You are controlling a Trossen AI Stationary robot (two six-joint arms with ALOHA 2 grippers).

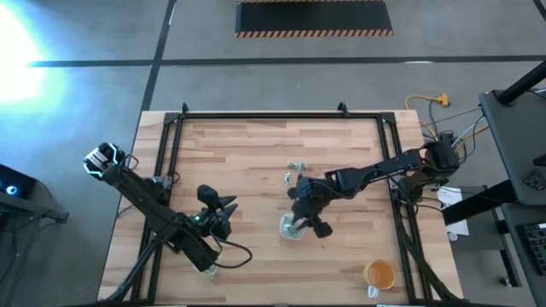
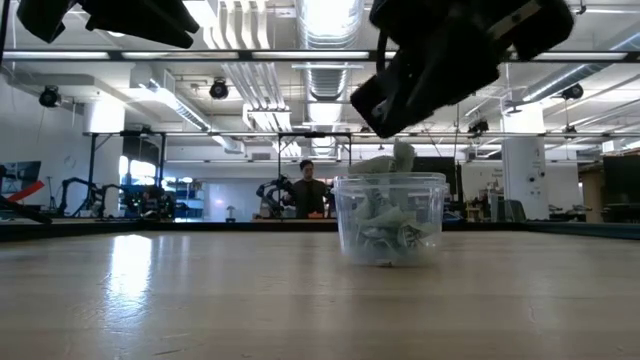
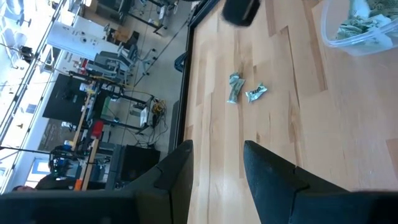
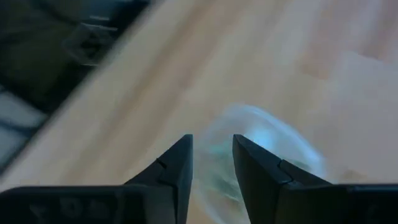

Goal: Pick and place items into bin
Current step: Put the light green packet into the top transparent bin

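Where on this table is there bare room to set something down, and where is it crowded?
Bare wood runs along the far edge of the table and between the left gripper and the clear cup. It is crowded at the centre: the right gripper hangs over the cup, with loose wrapper pieces just beyond. An orange cup fills the near right corner.

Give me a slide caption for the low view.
Right gripper hovers open above a clear cup of crumpled wrappers.

You see a table [image 1: 256, 162] of pale, smooth planked wood with a soft sheen, a clear glossy plastic cup [image 2: 390, 218] on it holding crumpled, papery green-and-white items [image 2: 385, 228].
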